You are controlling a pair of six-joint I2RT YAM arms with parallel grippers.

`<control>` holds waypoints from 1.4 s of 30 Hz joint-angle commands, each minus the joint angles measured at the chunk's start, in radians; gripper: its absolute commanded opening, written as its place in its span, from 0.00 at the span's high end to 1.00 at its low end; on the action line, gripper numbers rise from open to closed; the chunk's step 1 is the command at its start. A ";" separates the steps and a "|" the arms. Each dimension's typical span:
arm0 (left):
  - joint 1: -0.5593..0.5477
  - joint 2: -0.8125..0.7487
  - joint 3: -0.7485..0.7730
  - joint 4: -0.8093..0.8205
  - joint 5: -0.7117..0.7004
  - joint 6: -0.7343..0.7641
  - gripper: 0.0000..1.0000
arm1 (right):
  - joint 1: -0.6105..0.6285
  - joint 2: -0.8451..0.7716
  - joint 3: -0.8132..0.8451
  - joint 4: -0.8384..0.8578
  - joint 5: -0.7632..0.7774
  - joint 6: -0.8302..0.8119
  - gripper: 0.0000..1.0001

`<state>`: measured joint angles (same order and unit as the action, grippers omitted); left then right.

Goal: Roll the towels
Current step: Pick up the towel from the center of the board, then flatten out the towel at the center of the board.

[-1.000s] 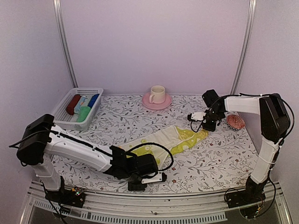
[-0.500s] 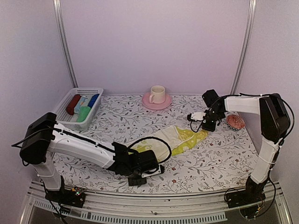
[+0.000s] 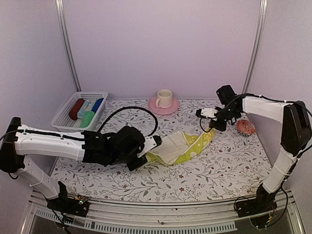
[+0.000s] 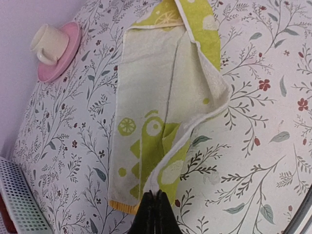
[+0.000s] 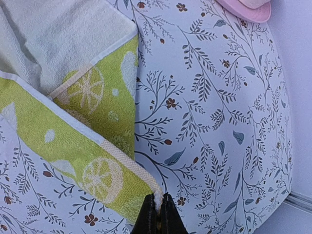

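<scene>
While both arms are working on the same cloth, the pale yellow terry towel with lime-green lemon prints (image 3: pixel 178 146) is lying stretched between them on the floral-printed worktop (image 3: pixel 229 165), which looks like a set-up for pulling it straight before any rolling starts. The left gripper (image 4: pixel 154 202) is pressing its jaws fully together on the towel's near hem, so the cloth is running straight away from its fingertips. From there, one long edge is lying folded over, showing the plain pale back. The right gripper (image 5: pixel 157 204) is likewise nipping tight on the opposite end, catching only the cream-bound corner, and the printed green band is fanning out ahead of it and to its left. Holding by the two far ends, rather than the middle, is probably meant to let the arms draw out slack and flatten the fold. I judge the rolling itself as not yet begun, since no turn of cloth is showing at either gripper. A bright green cloth roll (image 3: pixel 87 118) is sitting in the white slatted basket (image 3: pixel 68 129), well beyond and to the left of the left gripper, apparently finished and parked out of the way. The pinched corners are lifting clear of the worktop.
</scene>
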<state>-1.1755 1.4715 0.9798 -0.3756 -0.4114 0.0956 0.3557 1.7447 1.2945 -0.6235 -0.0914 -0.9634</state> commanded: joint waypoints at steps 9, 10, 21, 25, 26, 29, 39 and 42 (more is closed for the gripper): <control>0.050 -0.106 -0.030 0.137 -0.188 0.001 1.00 | -0.053 -0.177 0.054 -0.007 -0.133 0.023 0.98; 0.058 -0.126 -0.029 0.152 -0.188 0.004 1.00 | -0.052 -0.190 0.061 -0.006 -0.139 0.027 0.98; 0.106 -0.258 0.014 0.289 -0.249 0.097 1.00 | -0.063 -0.471 0.028 -0.028 -0.308 0.054 0.98; 0.106 -0.383 -0.053 0.415 -0.295 0.123 1.00 | -0.064 -0.621 0.008 -0.035 -0.399 0.064 0.98; 0.106 -0.424 -0.081 0.463 -0.312 0.129 1.00 | -0.062 -0.648 0.005 -0.034 -0.413 0.068 0.98; 0.113 -0.532 -0.143 0.586 -0.344 0.170 1.00 | -0.064 -0.687 -0.015 -0.026 -0.413 0.098 0.98; 0.318 -0.325 -0.095 0.458 -0.235 -0.004 1.00 | -0.064 -0.438 -0.013 -0.016 -0.279 0.238 0.98; 0.338 -0.300 -0.122 0.527 -0.236 0.001 1.00 | -0.070 -0.365 0.006 -0.024 -0.243 0.266 0.98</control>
<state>-0.8745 1.1553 0.8841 0.1059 -0.6743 0.1371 0.2958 1.3304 1.2827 -0.6323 -0.3889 -0.7689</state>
